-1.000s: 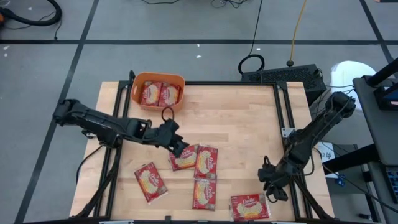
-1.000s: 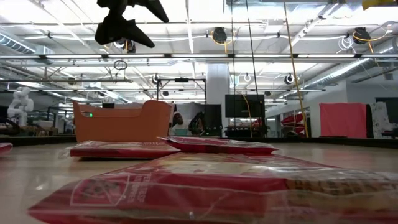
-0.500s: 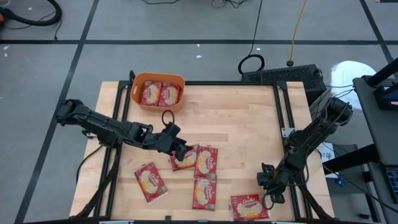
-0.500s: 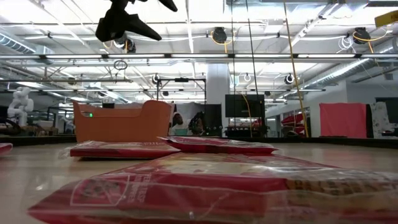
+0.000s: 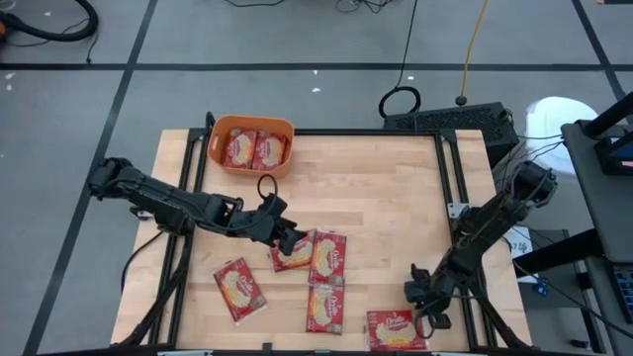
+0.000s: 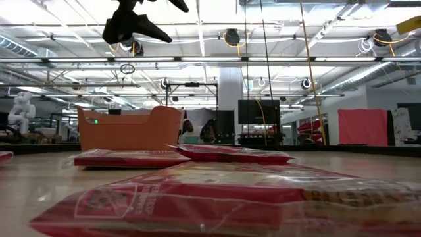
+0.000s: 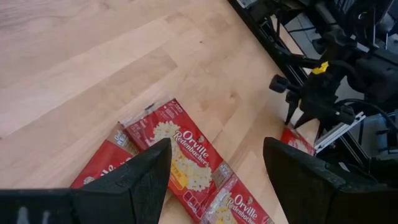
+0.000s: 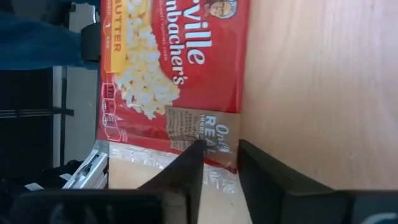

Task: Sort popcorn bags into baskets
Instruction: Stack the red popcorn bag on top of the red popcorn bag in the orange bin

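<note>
Several red popcorn bags lie flat on the wooden table: a cluster near the middle [image 5: 329,259], one at the near left [image 5: 240,289], and one at the near right [image 5: 398,329]. The orange basket [image 5: 252,146] at the far left holds two more. My left gripper [image 7: 214,155] hangs open above the cluster [image 7: 180,155], high over the table [image 6: 131,23]. My right gripper [image 8: 221,155] is low over the near-right bag [image 8: 174,74], its fingers a narrow gap apart over the bag's sealed end. My right gripper slants down toward the sealed end [image 8: 205,140] of the near-right bag, at one corner. I cannot tell whether its fingertips touch the bag. The bag lies flat on the table.
A black metal frame [image 5: 450,198] runs along the table's right and left sides. The table's near edge is close to the near-right bag. Bare wood [image 5: 376,188] lies between the basket and the right arm. A black cable loop [image 5: 267,183] sits in front of the basket.
My right gripper has come down and moved a little toward the table's left, closer to the near-right bag. The bags have stayed where they were.
</note>
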Available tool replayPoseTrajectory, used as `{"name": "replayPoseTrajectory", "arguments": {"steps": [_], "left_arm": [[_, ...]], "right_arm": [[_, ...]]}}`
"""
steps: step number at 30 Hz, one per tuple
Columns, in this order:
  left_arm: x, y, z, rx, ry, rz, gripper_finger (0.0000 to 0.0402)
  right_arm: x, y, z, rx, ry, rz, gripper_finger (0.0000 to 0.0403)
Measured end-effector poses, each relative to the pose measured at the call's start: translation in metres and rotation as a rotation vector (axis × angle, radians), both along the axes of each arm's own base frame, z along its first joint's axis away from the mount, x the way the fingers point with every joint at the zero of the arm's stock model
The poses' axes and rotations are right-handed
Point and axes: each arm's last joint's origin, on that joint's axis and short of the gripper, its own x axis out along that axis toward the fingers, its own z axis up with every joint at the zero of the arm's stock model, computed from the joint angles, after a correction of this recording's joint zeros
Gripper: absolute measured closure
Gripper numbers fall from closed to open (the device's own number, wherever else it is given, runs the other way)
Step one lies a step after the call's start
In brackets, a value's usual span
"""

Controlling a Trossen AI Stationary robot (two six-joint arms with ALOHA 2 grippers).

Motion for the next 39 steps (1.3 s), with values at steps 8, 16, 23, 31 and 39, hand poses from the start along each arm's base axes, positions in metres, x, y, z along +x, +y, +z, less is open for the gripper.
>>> {"name": "replayPoseTrajectory", "arguments": {"steps": [8, 16, 23, 31, 39], "left_arm": [[0.0, 0.0, 0.0, 0.002, 0.001, -0.001, 0.0144], [0.0, 0.0, 0.0, -0.01, -0.003, 0.0, 0.0144], [0.004, 0.004, 0.003, 0.012, -0.037, -0.008, 0.0144], [0.013, 0.013, 0.015, 0.065, -0.16, -0.027, 0.0144], [0.021, 0.025, 0.015, 0.203, -0.188, -0.065, 0.0144]], "right_arm": [[0.0, -0.001, -0.004, -0.026, 0.03, -0.056, 0.0395], [0.007, -0.021, 0.019, -0.061, -0.105, -0.268, 0.0402], [0.016, -0.05, 0.049, -0.093, -0.306, -0.363, 0.0403], [0.03, -0.086, 0.081, -0.144, -0.57, -0.48, 0.0403], [0.045, -0.115, 0.1, -0.226, -0.723, -0.545, 0.0403]]}}
